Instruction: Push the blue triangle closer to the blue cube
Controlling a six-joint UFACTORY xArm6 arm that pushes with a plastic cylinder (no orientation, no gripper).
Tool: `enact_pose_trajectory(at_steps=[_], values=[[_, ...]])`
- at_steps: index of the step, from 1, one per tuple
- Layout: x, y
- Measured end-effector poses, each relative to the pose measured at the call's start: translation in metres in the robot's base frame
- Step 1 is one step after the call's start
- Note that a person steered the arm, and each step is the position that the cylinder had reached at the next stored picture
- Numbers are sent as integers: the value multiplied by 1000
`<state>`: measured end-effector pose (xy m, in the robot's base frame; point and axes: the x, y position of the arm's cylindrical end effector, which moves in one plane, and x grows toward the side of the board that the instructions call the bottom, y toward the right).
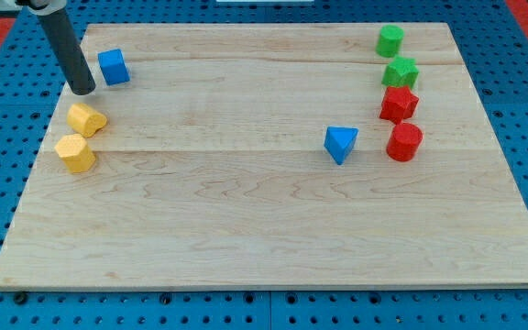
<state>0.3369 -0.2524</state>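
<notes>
The blue triangle (340,143) lies right of the board's middle. The blue cube (114,67) sits near the top left corner, far from the triangle. My tip (82,90) is at the view's left, just left of and slightly below the blue cube, with a small gap between them. It is above the upper yellow block and far left of the blue triangle.
Two yellow blocks (86,119) (76,153) lie at the left edge below my tip. At the right sit a green cylinder (390,40), a green star-like block (400,72), a red star-like block (398,104) and a red cylinder (404,142). The wooden board (246,229) rests on a blue surface.
</notes>
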Motion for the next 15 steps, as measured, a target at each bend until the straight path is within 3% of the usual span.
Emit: enact_pose_trajectory(at_steps=[2,3,4,6,7,9,10,11,12,14,15], values=[[-33,48],[-21,73],[13,205],[170,308],[138,364],[48,264],[96,299],[113,345],[63,339],[-12,212],[-13,164]])
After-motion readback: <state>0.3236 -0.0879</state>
